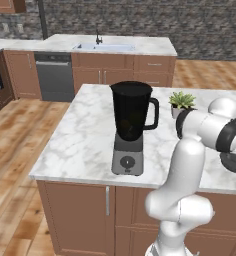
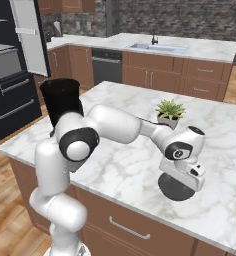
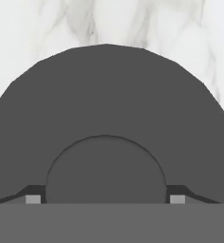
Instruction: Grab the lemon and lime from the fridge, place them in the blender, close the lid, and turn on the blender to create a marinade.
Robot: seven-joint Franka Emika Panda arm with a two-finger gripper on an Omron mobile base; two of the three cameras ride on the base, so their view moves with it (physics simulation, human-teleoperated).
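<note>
Marble covers the island surface (image 1: 85, 145) of this kitchen. At its left stands the blender (image 1: 131, 127), jar top uncovered, dial facing the near edge. Further right sits a small potted plant (image 1: 181, 102), and nearer the front edge the lid (image 2: 177, 187) lies flat on the marble, well apart from the blender. The gripper (image 2: 182, 181) hangs straight down over it, jaws closed on the raised centre knob (image 3: 106, 168). I judge the lid stiff, light and smooth-faced, so its broad disc offers no purchase; the knob is the sensible place to pinch, squarely so it lifts level.
</note>
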